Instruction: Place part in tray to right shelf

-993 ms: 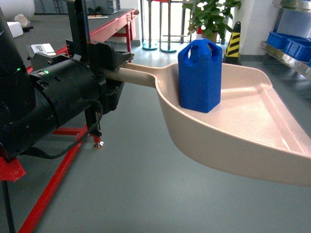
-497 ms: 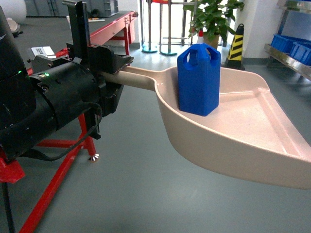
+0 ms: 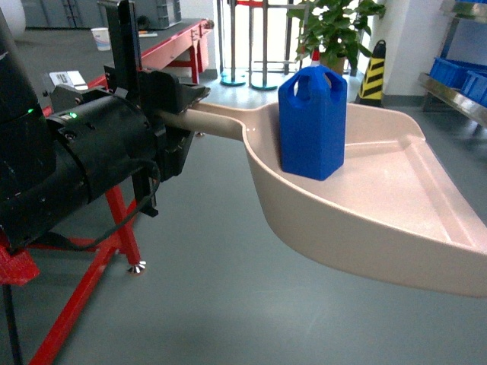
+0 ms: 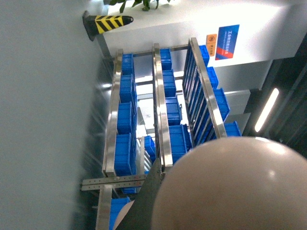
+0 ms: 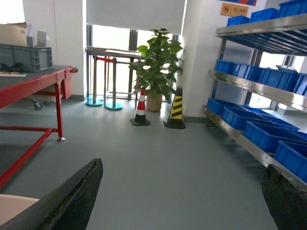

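Since a second ago the floor and red bench [image 3: 91,251] behind have slid past while the tray [image 3: 396,228] and part [image 3: 313,122] keep their places in the head view. Smooth beige-pink plastic, the tray is a wide scoop with raised sides, a flat lip and a straight handle, on which the left gripper [image 3: 176,103] is pinched. Glossy bright blue and boxy, the part stands upright on the tray floor near the handle end, with a cut-out grip on top. Steel shelf [image 5: 259,91] rails carry ribbed blue crates [image 5: 249,127]. Right gripper's dark fingers [image 5: 72,201] sit spread wide, holding nothing.
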Controlling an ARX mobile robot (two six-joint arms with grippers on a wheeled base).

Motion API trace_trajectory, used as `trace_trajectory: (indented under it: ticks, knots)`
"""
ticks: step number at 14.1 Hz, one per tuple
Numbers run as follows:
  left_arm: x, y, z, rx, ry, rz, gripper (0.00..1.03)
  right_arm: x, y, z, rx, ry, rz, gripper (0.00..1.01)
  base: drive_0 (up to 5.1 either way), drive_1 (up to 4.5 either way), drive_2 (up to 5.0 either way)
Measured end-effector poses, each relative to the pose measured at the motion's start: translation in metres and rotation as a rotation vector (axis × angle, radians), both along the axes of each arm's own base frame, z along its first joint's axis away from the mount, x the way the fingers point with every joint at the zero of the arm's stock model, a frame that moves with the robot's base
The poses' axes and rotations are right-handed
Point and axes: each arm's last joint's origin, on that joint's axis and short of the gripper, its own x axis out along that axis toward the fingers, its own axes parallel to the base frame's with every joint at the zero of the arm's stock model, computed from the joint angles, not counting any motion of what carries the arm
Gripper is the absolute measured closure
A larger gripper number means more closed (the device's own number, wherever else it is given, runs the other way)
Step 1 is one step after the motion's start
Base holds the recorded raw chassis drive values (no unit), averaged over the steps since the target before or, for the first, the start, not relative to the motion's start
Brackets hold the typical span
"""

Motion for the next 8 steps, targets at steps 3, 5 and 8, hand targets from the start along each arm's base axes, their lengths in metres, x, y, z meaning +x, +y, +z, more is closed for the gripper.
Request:
trace_trajectory:
  ticks: [3,5,8]
  knots:
    - [0.0,-0.0001,-0.0001,0.001,0.002,-0.003,0.9,0.0002,0.0,-0.0004,-0.001,0.004,0.0,0.03,0.0,4.13,-4.2]
    - [0.0,-0.0001,-0.0003,0.001,0.003,-0.004,0.9,0.0003,0.0,-0.0005,-0.001,0.005,0.0,0.03,0.0,4.13,-4.2]
    - [0.0006,-0.0001,0.0004,0.0,0.001,-0.001,0.9,0.0007,0.0001,-0.0015,-0.002,0.011,0.0,0.03,0.0,4.13,-4.2]
